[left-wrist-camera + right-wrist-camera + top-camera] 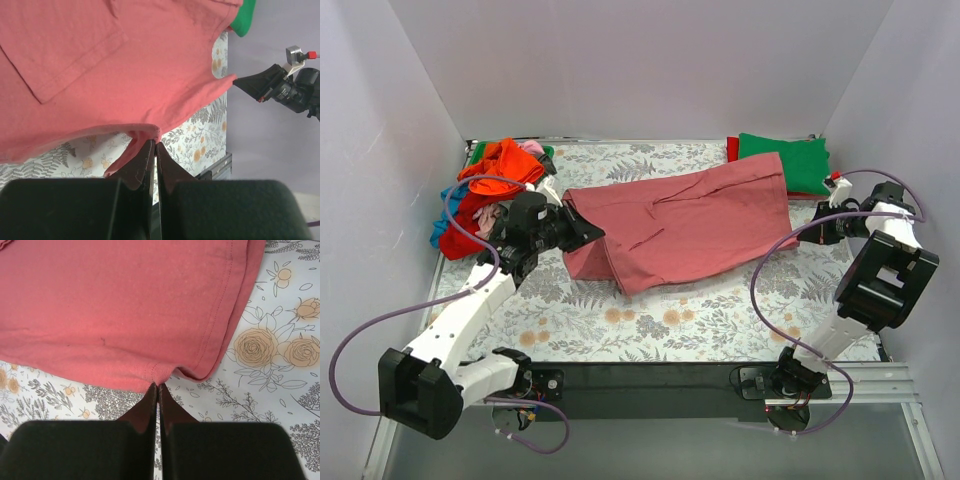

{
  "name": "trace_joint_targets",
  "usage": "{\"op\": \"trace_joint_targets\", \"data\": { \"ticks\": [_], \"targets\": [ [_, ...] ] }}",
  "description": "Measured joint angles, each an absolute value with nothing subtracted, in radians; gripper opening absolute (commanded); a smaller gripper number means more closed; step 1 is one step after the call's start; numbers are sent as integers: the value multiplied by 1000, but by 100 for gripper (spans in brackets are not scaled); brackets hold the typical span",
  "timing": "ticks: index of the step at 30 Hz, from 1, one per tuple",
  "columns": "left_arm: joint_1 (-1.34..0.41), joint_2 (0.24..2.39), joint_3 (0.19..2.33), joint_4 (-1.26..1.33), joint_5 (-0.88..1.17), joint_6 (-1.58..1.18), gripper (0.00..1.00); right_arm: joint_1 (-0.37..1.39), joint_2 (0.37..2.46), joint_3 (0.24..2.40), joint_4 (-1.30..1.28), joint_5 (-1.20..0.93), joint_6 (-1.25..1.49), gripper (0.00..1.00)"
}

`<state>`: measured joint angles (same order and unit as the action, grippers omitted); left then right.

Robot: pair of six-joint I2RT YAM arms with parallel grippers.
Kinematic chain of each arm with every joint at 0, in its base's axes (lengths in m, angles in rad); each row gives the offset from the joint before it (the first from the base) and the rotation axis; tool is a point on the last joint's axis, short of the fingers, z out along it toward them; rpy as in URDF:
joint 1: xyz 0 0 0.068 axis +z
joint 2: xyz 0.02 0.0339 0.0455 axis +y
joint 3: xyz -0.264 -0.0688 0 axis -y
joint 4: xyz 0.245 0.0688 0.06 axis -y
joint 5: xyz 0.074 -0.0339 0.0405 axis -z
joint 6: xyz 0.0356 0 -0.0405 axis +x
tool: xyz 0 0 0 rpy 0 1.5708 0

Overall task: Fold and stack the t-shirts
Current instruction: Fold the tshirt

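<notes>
Heap: at the far left corner we see a heap of t-shirts (500, 172), orange, red and blue, loose and unfolded, just behind the left arm.
Left gripper: our left gripper (588, 232) (154, 145) is pinched tight on the left edge of the rose t-shirt, with a fold of cloth caught between the tips.
Rose t-shirt: the rose t-shirt (690, 215) (125, 65) (115, 310) lies mid-table on the flowered table cover (650, 320). It is drawn out between our two grippers, and part of it is doubled over itself.
Long axis: it runs left to right, with the right end angled a little toward the far side.
Right gripper: our right gripper (800, 235) (158, 386) is clamped on the hem at the shirt's right end.
Stack: a folded green t-shirt (785, 153) sits on a red t-shirt (732, 150) at the far right corner, meeting the rose shirt's far right edge.
What the move turns on: each arm holds its own end, so neither is nearer the shirt. We judge the right arm nearer the stack.
</notes>
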<state>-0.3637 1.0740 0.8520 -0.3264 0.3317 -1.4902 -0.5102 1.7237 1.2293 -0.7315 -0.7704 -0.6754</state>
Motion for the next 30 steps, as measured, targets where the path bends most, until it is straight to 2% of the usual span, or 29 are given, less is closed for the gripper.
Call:
{"op": "trace_joint_targets", "data": {
  "ticks": [16, 30],
  "targets": [
    [-268, 1349, 1021, -231, 355, -1428, 0, -477, 1827, 1307, -640, -791, -540, 1],
    [-187, 1380, 1021, -188, 383, -1420, 0, -444, 1912, 1332, -509, -778, -395, 1]
  ]
}}
